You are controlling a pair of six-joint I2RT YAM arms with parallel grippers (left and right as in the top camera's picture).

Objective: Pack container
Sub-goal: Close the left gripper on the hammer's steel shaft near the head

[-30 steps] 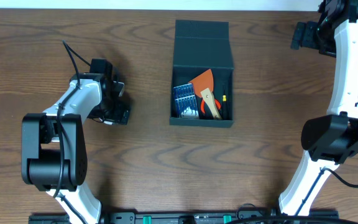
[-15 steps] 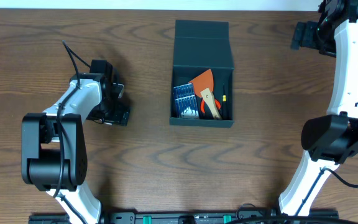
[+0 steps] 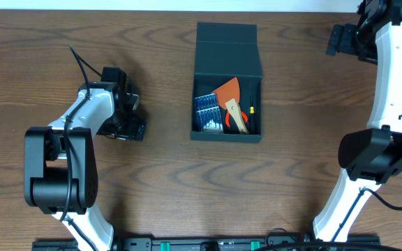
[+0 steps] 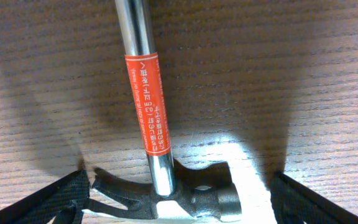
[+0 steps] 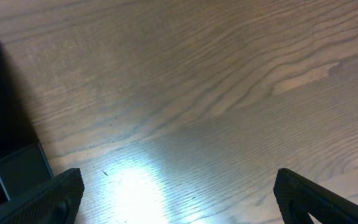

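Note:
The dark teal-grey container (image 3: 227,134) stands open at the table's middle, its flap lid (image 3: 227,49) laid back. Inside lie a blue ribbed case (image 3: 205,110), an orange scraper (image 3: 228,90) and orange-handled pliers (image 3: 234,117). In the left wrist view a hammer (image 4: 146,106) with a chrome shaft, an orange label and a dark claw head lies on the wood. My left gripper (image 4: 179,205) is open, one finger on each side of the hammer's head. In the overhead view the left gripper (image 3: 128,115) is left of the container and hides the hammer. My right gripper (image 5: 185,199) is open and empty over bare wood.
The right gripper (image 3: 340,40) hangs at the far right, beyond the container's lid. A corner of the container (image 5: 5,168) shows at the left edge of the right wrist view. A black cable (image 3: 80,61) loops off the left arm.

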